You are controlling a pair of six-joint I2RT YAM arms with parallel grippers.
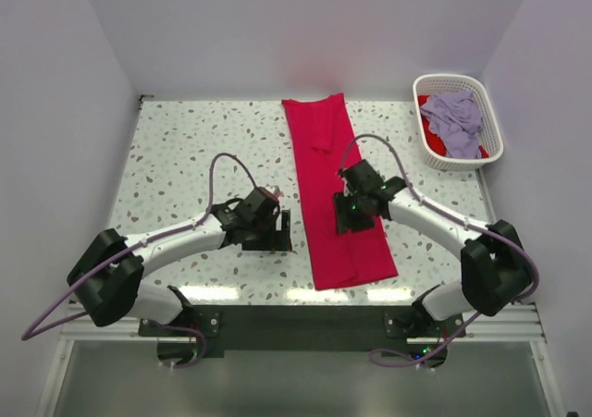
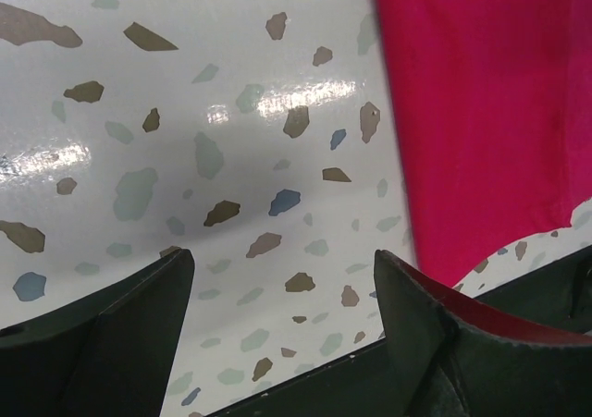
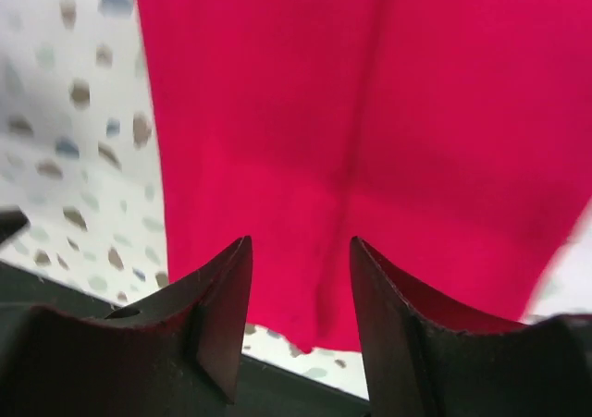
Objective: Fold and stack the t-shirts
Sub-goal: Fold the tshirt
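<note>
Red shirt (image 1: 316,186) lies in a long strip, likely awaiting a cross fold; right gripper (image 3: 301,251) hovers above half-parted, left gripper (image 2: 282,262) beside, wide, both empty.

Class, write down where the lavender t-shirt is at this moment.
In the top view, the lavender t-shirt lies crumpled inside the white basket, on top of red cloth, at the far right corner of the table.
</note>
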